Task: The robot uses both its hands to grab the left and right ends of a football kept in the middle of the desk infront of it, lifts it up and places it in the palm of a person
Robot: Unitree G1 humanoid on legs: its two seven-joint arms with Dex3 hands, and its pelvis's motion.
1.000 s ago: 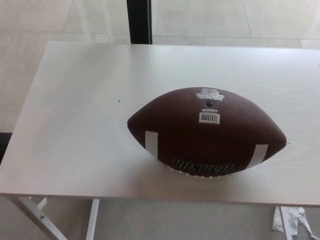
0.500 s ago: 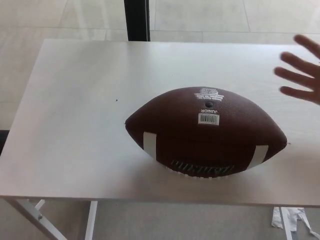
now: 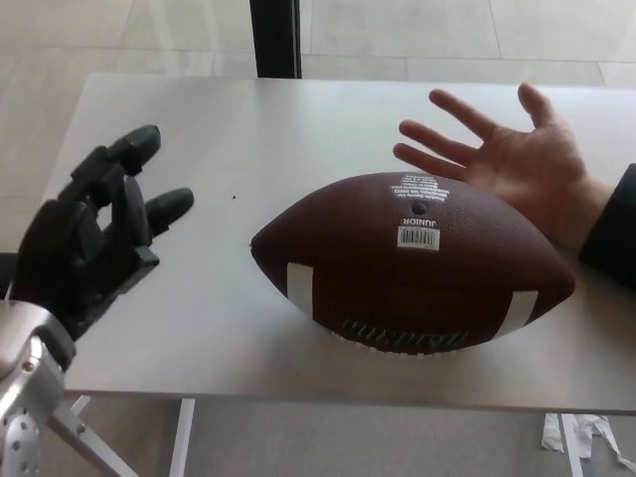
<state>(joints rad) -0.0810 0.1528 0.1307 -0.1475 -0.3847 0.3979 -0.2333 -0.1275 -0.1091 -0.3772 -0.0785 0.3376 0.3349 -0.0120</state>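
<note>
A brown football (image 3: 412, 263) with white stripes and a barcode label lies on the white desk (image 3: 199, 129), a little right of its middle. My left hand (image 3: 94, 234) is raised at the desk's left side, open, fingers spread, well apart from the ball's left end. A person's hand (image 3: 507, 154) reaches in from the right, palm up, fingers spread, just behind the ball's upper right. My right hand does not show.
A dark post (image 3: 275, 38) stands behind the desk's far edge. The desk's white legs (image 3: 182, 437) show below the near edge, and crumpled white paper (image 3: 586, 437) lies on the floor at lower right.
My left hand has come into view at the left. The person's hand has moved further in from the right edge, toward the ball. The football has stayed put.
</note>
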